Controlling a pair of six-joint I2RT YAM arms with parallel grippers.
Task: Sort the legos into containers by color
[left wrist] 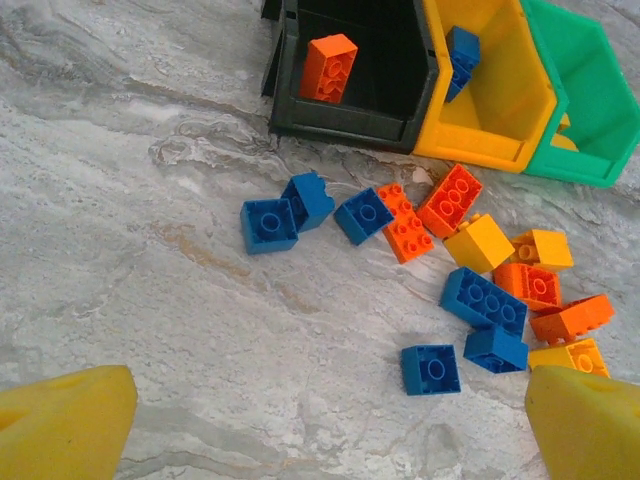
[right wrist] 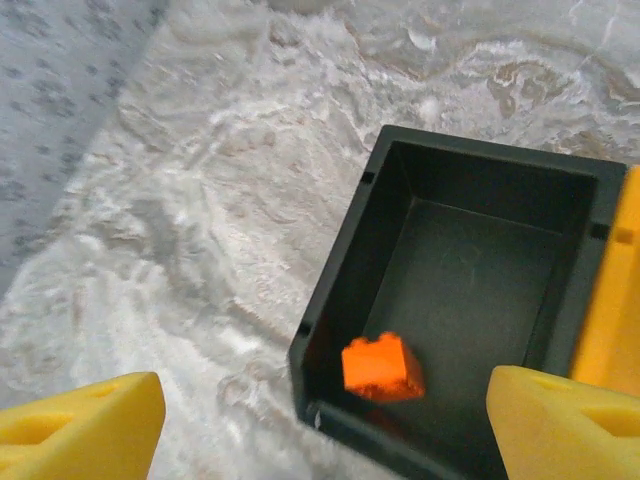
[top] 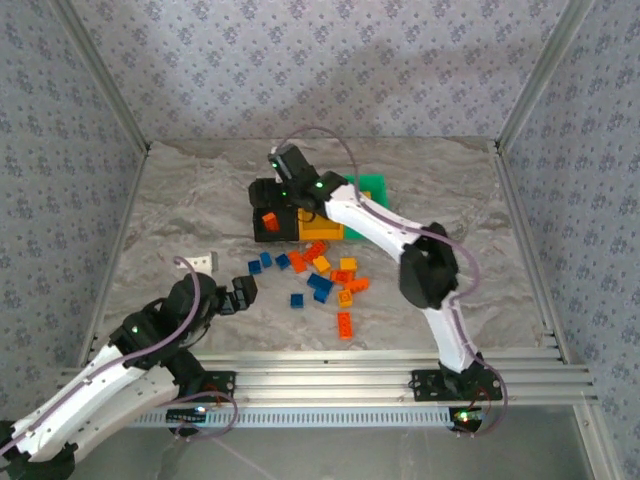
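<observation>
Right hand (right wrist: 320,432): I hold it open and empty above the black bin (right wrist: 340,275), with one yellow finger (right wrist: 80,430) low at each side of the wrist view. A single red-orange brick (right wrist: 382,367) lies on that bin's floor close to one corner. It sits between the lines of my two fingers and touches neither.

Left hand (left wrist: 320,440): also open and empty, held well above the marbled surface (left wrist: 150,300). The loose legos (left wrist: 405,225) lie ahead of it in a scatter of blue, red-orange and yellow-orange, several of them touching. Nearest is a lone blue brick (left wrist: 430,369), ahead and toward my right-side finger, with bare surface between it and the hand.

The containers (left wrist: 350,125) stand in a joined row just past the scatter: black, then the yellow-orange bin (left wrist: 480,150), then the green bin (left wrist: 575,172). A second blue brick (left wrist: 460,55) leans against the inner wall of the yellow-orange bin. Something yellow-orange shows inside the green bin, but I cannot tell what it is.

In the top view, my right arm (top: 370,225) reaches over the bins and covers part of the yellow-orange bin. A small white piece (top: 203,260) is mounted on my left arm, well apart from the bricks.
</observation>
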